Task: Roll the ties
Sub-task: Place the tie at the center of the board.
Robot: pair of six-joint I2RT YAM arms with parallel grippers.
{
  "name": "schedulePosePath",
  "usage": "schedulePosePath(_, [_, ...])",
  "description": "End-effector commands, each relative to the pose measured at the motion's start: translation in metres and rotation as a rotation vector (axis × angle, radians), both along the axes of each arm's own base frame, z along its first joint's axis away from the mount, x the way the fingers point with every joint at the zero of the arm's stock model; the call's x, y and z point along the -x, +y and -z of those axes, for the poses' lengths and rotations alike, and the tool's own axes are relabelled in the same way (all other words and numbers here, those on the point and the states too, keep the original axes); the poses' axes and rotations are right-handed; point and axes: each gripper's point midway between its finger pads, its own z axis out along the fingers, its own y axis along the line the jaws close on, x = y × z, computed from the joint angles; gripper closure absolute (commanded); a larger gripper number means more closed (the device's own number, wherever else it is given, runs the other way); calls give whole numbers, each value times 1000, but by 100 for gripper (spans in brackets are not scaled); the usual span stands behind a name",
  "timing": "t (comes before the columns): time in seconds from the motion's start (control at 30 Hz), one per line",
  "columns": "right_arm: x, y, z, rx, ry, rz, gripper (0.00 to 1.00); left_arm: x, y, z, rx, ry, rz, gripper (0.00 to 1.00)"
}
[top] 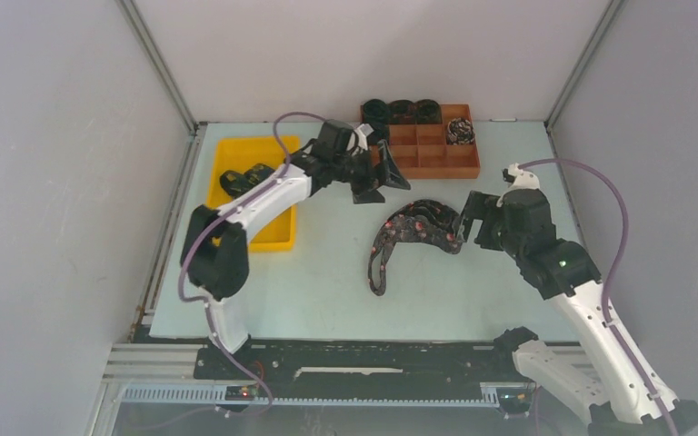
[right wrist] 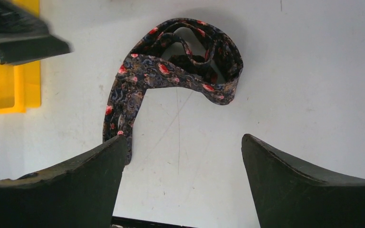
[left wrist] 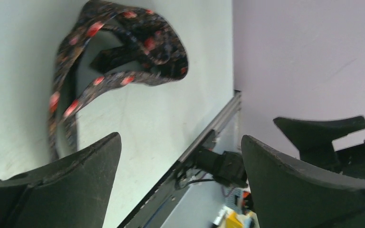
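A dark tie [top: 409,232] with red specks lies loosely folded in a curve on the middle of the table, and nothing holds it. In the left wrist view the tie [left wrist: 166,57] lies well ahead of my left gripper [left wrist: 180,137], which is open and empty. From above, the left gripper [top: 383,186] hovers just behind the tie's left part. My right gripper [top: 473,227] stands open at the tie's right end. In the right wrist view the tie [right wrist: 138,80] lies ahead of the right gripper [right wrist: 184,137], its tail end beside the left finger [right wrist: 76,180].
An orange compartment box [top: 432,156] stands at the back with three rolled ties [top: 402,111] along its far row and another coil [top: 460,132] at its right. A yellow tray [top: 273,227] at the left holds another dark tie [top: 244,175].
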Motion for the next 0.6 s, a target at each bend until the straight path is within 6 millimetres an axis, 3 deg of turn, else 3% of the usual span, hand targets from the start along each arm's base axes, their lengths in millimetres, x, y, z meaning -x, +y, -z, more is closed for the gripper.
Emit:
schedulePosePath(0.0, [-3, -9, 7, 2, -13, 121, 6, 35, 58, -14, -236, -175, -28, 0])
schedulePosePath(0.13, [1, -16, 14, 17, -15, 195, 1, 61, 96, 2, -405, -256, -104, 0])
schedulePosePath(0.27, [6, -4, 17, -59, -14, 160, 0, 86, 118, 21, -535, -317, -174, 0])
schedulePosePath(0.43, [14, 3, 30, -108, 36, 131, 0, 106, 123, 45, -629, -388, -272, 0])
schedulePosePath(0.57, [21, -2, 31, -98, 39, 140, 0, 109, 130, 39, -629, -469, -392, 0])
